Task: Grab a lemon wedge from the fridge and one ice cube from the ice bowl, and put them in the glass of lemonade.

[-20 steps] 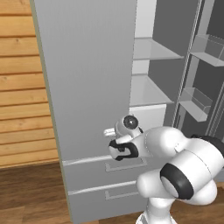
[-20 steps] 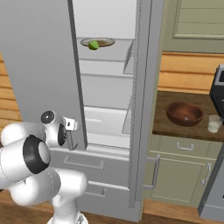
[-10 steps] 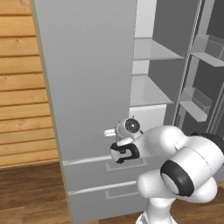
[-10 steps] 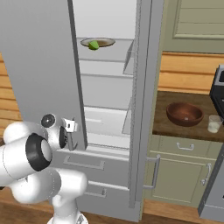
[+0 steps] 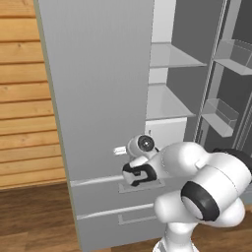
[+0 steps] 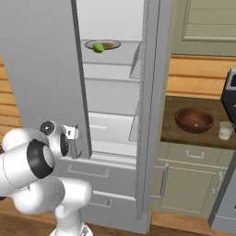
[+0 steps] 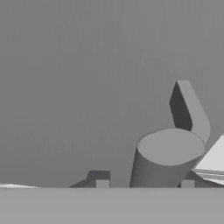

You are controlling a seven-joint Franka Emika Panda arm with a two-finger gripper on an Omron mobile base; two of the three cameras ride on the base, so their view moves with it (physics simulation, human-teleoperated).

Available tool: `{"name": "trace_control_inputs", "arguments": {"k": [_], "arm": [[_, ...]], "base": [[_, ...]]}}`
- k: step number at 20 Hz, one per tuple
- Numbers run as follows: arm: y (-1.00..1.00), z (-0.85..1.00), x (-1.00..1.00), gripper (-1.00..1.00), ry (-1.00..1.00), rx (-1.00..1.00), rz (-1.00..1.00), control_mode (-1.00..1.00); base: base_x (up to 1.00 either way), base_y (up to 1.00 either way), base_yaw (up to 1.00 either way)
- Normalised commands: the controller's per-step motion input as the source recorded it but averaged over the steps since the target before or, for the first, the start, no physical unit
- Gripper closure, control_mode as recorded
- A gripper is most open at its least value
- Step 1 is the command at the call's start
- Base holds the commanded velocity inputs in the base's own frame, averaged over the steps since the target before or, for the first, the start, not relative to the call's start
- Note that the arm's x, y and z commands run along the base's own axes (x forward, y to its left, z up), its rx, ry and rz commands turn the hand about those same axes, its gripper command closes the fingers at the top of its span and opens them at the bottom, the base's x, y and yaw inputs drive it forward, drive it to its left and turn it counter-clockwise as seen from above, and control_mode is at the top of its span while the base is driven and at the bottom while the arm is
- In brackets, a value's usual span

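The grey fridge (image 6: pixel 41 69) stands with its doors open. On an upper shelf, the yellowish-green lemon wedge (image 6: pixel 98 47) lies on a pale plate (image 6: pixel 112 44). My gripper (image 5: pixel 119 150) is low against the left door (image 5: pixel 98 98), near its free edge. In the hand view the round end of the door's handle (image 7: pixel 168 151) sits between my fingertips (image 7: pixel 102 184), and the gripper (image 7: pixel 145 184) is shut on it. The brown ice bowl (image 6: pixel 194 120) and the glass of lemonade (image 6: pixel 225 130) stand on the counter to the right. The ice cube is too small to make out.
The right fridge door (image 5: pixel 224 113) swings far out with bins on its inner side. Two fridge drawers (image 6: pixel 87 173) lie below the shelves. Beige cupboards (image 6: pixel 186 184) carry the dark counter (image 6: pixel 170 131). A wooden wall (image 5: pixel 24 98) lies left of the fridge.
My hand has shifted slightly at the left door and its fingers have come together around the handle. The doors, the wedge, the bowl and the glass have not moved.
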Motion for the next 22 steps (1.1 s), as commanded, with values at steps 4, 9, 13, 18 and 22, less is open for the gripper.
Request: {"name": "trace_control_inputs", "arguments": {"k": [4,9,13,18,22], "arm": [[0.8,0.33,-0.29,1.0,0.0,0.0,0.04,-1.0],[0.91,0.52,-0.53,1.0,0.0,0.0,0.07,-1.0],[0.99,0.68,-0.76,1.0,0.03,0.0,0.13,-1.0],[0.9,0.53,-0.99,1.0,0.01,0.0,0.17,-1.0],[0.14,0.79,-0.93,1.0,-0.18,0.06,0.13,-1.0]], "base": [[0.0,0.0,0.0],[0.0,0.0,0.0],[0.0,0.0,0.0],[0.0,0.0,0.0],[0.0,0.0,0.0]]}}
